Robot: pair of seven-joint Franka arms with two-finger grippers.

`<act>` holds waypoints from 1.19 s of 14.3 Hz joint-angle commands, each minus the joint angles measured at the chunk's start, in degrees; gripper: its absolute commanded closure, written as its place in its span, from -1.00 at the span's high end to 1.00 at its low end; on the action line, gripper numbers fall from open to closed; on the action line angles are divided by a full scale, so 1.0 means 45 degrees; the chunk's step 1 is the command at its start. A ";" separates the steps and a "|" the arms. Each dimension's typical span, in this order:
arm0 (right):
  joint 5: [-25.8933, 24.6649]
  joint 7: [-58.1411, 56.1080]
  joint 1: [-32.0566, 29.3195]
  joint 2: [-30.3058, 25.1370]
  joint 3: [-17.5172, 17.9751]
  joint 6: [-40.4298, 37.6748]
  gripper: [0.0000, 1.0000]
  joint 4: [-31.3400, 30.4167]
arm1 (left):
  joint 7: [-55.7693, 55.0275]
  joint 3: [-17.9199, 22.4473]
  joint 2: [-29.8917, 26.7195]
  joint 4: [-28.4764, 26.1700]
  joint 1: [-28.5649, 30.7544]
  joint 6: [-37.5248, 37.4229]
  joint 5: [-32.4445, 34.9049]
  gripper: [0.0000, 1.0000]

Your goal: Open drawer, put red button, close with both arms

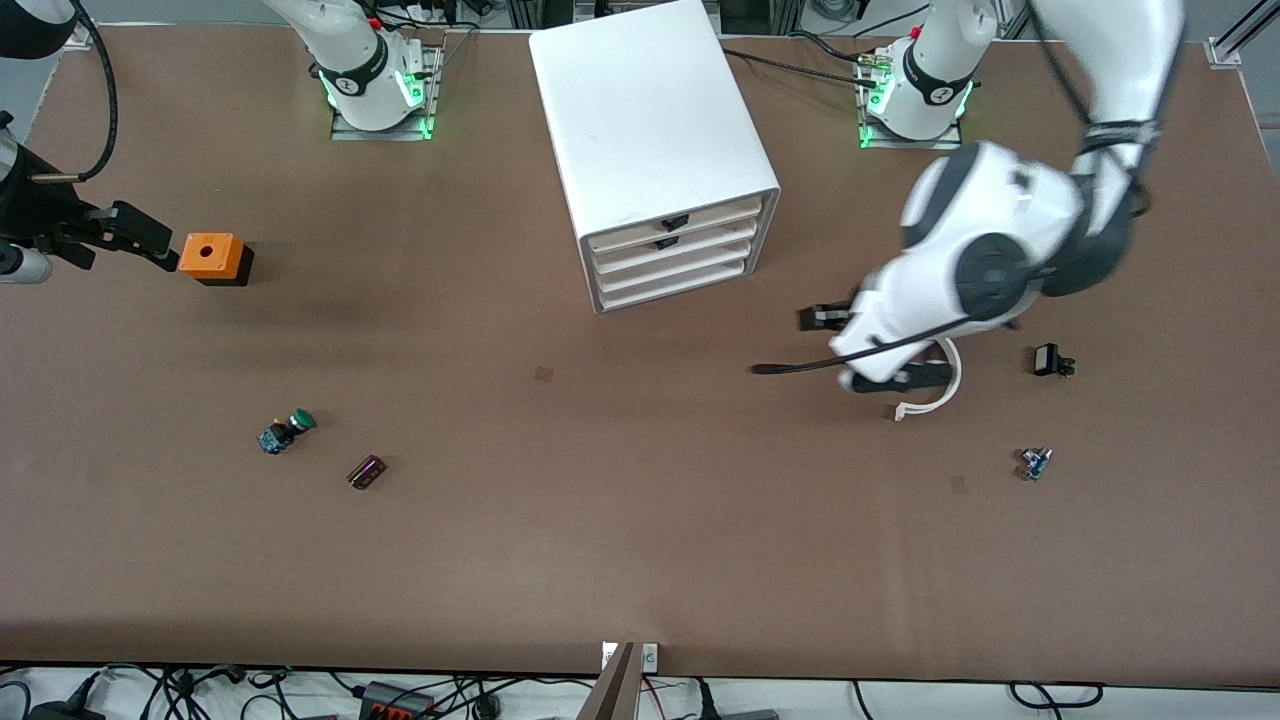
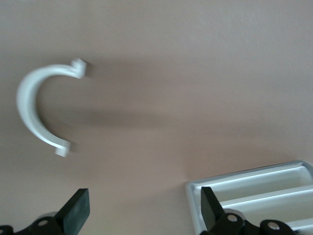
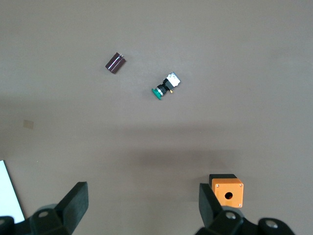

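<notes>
The cabinet (image 1: pixel 655 150) stands shut, its drawer (image 1: pixel 672 245) closed. My left gripper (image 1: pixel 872 348) hovers beside it, fingers wide and empty; my right gripper (image 1: pixel 125 236) waits, also wide, by the orange box (image 1: pixel 211 257). The red button isn't in sight.

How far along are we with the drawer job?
Done: the drawer job, by the look of it. The drawer is shut, level with its neighbours. In hand: nothing. The left end effector is open and empty over the table near a white curved piece; the right end effector is open by the orange box. I cannot pick out the red button. Left: nothing but drawing the left arm back.
</notes>
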 commanded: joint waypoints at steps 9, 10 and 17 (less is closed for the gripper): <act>-0.0165 -0.0173 -0.0056 -0.0191 0.0180 -0.0275 1.00 -0.0055 | 0.6917 0.1208 -0.3042 0.1377 0.1591 -0.1954 0.1458 1.00; -0.0165 -0.0173 -0.0056 -0.0172 0.0180 -0.0275 1.00 -0.0055 | 0.6740 0.1581 -0.3611 0.0752 0.1216 -0.1234 0.1398 1.00; -0.0165 -0.0153 -0.0056 -0.0172 0.0180 -0.0255 1.00 -0.0036 | 0.4922 0.3127 -0.5061 -0.1714 0.0177 0.0452 0.0773 1.00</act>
